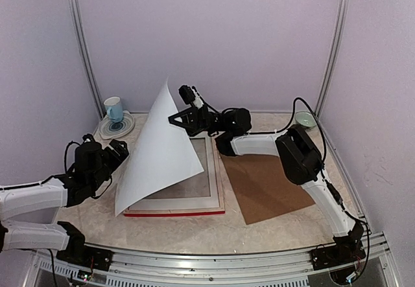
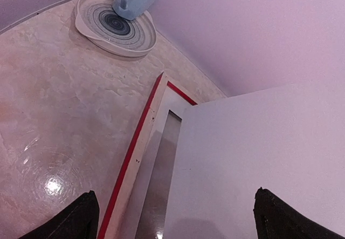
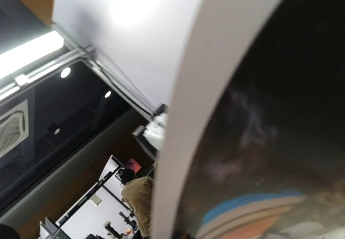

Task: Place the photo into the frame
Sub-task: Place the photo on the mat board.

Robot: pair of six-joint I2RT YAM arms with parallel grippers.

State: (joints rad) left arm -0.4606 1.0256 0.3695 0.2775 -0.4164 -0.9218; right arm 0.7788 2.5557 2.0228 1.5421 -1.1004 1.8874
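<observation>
Photo [image 1: 159, 157]: lifted and curled, plain white back towards the table's near edge. The printed side [image 3: 280, 115] is dark with orange and blue bands. Its lower left corner rests on the frame [image 1: 218, 196], and the right gripper [image 1: 176, 118] pinches its right edge.

Frame: lies flat mid-table, pale wood up, red along its near edge.

1. My left arm [image 1: 39, 196] lies low along the table's left side, forearm angled inward.
2. Its left gripper [image 1: 120, 149] faces right, fingers [image 2: 81, 217] spread wide apart.
3. My right arm [image 1: 301, 154] folds at the elbow and reaches left.
4. The right gripper [image 1: 177, 120] is raised, pinching the photo [image 1: 159, 154] at its edge.
</observation>
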